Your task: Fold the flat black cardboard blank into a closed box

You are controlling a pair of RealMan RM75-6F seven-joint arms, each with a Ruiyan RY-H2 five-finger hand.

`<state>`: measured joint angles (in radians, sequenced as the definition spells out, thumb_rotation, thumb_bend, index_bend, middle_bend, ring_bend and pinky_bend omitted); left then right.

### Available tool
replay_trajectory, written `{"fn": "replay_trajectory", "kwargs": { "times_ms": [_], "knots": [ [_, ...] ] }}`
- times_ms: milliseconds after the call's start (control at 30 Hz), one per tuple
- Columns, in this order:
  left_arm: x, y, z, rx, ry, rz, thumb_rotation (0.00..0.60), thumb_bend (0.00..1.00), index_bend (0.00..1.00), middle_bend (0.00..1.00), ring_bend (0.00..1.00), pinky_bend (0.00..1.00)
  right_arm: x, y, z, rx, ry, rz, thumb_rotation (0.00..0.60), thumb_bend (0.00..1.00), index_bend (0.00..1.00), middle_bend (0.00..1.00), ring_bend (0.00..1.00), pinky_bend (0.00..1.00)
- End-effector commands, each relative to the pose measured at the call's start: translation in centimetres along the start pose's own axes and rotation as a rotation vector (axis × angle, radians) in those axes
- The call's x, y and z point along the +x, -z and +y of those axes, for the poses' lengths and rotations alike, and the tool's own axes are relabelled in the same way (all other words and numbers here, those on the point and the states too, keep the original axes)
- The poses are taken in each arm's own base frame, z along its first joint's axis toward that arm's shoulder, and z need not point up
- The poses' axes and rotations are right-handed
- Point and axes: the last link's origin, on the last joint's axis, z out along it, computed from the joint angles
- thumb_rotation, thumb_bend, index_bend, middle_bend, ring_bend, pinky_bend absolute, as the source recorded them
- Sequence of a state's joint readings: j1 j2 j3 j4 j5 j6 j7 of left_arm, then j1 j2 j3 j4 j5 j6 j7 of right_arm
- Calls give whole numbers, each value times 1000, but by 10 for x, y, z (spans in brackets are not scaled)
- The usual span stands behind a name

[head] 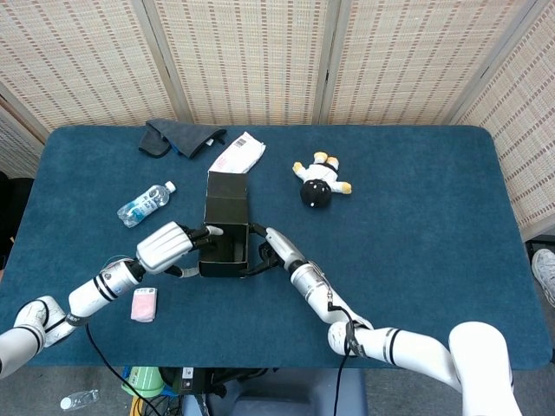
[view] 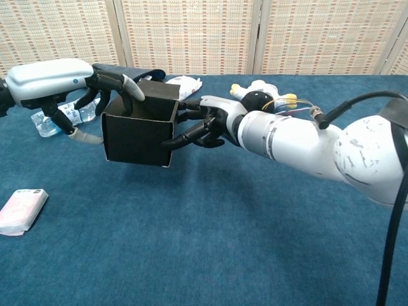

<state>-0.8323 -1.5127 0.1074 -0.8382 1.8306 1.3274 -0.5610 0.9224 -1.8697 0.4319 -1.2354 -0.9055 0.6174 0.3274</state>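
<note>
Blue table [head: 416, 260]: we're gripping the black box [view: 137, 131] with right hand [view: 204, 121]; left hand [view: 105, 83] fingers hooking its rim. Next, probably tucking the lid flap [head: 227, 185].

Setting: a bench [head: 416, 260] covered in dark blue carpet-like cloth, backed by folding screens [head: 251, 61] of pale woven matting in light frames. Grey floor [head: 542, 251] shows at right. Lighting is even.

Perhaps lab: screened table [head: 416, 260]
</note>
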Motion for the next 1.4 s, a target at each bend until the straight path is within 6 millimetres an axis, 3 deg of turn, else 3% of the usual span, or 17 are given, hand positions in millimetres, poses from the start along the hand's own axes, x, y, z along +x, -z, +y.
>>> {"fn": "replay_trajectory", "kwargs": {
  "times_ms": [33, 667, 900, 1000, 1267, 1400],
  "knots": [
    [1, -1, 1, -5, 1, -5, 600, 143, 389, 277, 556, 705, 1, -1, -1, 0, -5, 1, 600, 29, 316, 455, 820, 1000],
    [-7, -1, 5, -32, -43, -24, 600, 143, 619, 551, 586, 695, 4, -1, 0, 31, 11, 0, 600, 29, 319, 455, 826, 1000],
    [-10, 0, 5, -23, -61, -12, 600, 143, 617, 568, 592, 679, 4, -2, 3, 35, 35, 4, 600, 29, 319, 455, 826, 1000],
    [-12, 2, 3, -6, -59, -17, 600, 143, 528, 498, 576, 666, 5, -2, 4, 35, 48, 12, 600, 28, 319, 455, 826, 1000],
    [-13, 7, 1, 41, -48, 8, 600, 142, 229, 133, 522, 641, 7, -3, 10, 26, 77, 33, 600, 29, 319, 454, 826, 1000],
    [-11, 11, -2, 71, -43, 17, 600, 143, 133, 70, 520, 634, 8, -4, 11, 23, 85, 38, 600, 29, 319, 455, 826, 1000]
  ]
}}
